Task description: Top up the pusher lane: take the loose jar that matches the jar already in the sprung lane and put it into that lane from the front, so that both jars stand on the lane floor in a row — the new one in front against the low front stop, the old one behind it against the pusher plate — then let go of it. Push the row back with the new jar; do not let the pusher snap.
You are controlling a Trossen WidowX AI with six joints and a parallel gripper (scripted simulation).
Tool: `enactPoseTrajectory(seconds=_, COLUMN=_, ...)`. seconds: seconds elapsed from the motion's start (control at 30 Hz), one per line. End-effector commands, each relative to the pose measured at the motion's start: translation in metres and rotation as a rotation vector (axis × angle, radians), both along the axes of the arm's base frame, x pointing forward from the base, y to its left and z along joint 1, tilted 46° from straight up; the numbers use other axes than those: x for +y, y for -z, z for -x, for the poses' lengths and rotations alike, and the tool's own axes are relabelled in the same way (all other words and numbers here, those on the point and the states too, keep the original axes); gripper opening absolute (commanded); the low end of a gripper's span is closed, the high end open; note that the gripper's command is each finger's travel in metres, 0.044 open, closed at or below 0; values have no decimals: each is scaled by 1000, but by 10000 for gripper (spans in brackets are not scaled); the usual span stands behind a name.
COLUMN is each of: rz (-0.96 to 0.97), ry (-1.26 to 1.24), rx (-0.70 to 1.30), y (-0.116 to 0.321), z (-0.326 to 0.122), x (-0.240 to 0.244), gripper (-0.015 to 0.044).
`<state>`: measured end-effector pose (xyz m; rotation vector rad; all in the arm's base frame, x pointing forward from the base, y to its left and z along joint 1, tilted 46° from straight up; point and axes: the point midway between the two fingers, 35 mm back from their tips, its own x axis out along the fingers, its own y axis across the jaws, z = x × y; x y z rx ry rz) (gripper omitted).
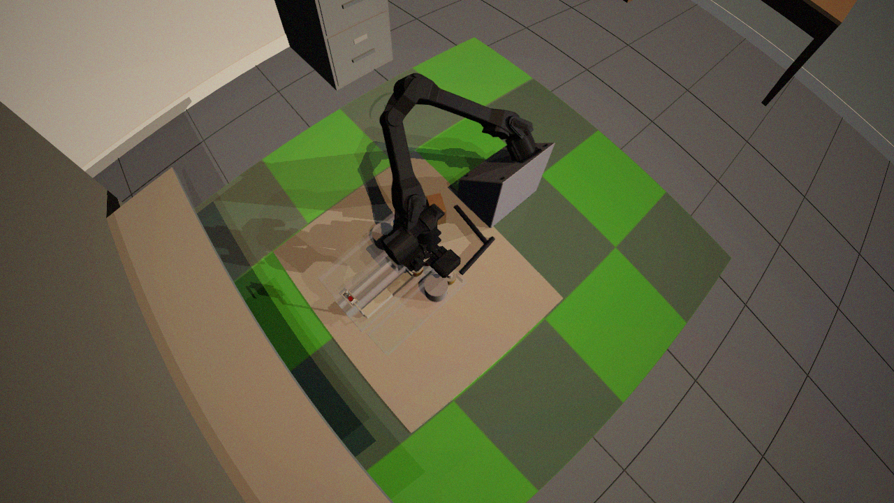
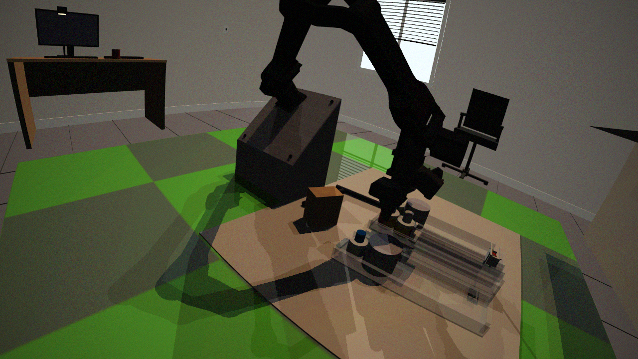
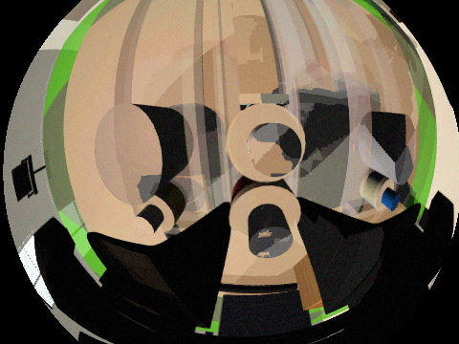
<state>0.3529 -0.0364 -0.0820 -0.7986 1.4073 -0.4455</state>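
My gripper (image 3: 263, 206) (image 2: 387, 216) is shut on a jar (image 3: 235, 221) with a cream shoulder and dark glossy cap, at the front end of the clear lane rack (image 2: 463, 319). In the wrist view the held jar is upright and close in front of the lane jar (image 3: 235, 143) (image 2: 404, 226), which has a cream shoulder and grey cap; whether they touch is unclear. A pale strip (image 3: 250, 98), possibly the pusher plate, shows behind the lane jar. The held jar's base and the front stop are hidden, so I cannot tell whether it stands on the floor.
A blue-capped jar (image 2: 357, 247) (image 3: 370, 186) and a dark-capped jar (image 3: 166, 210) flank the middle lane. Large grey cylinders (image 2: 381, 261) (image 2: 417, 209) (image 1: 435, 288) stand behind them. An orange-brown box (image 2: 322, 210) (image 1: 436, 203) and black bars (image 1: 471, 223) are near the robot's base.
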Motion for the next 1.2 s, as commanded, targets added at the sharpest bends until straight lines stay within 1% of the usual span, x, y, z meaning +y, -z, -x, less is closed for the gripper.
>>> enactPoseTrajectory(seconds=0.0, rz=0, ry=-4, rx=-15, y=0, z=-3, x=0, gripper=0)
enactPoseTrajectory(seconds=1.17, rz=0, ry=-4, rx=-14, y=4, z=0, x=-5, gripper=0)
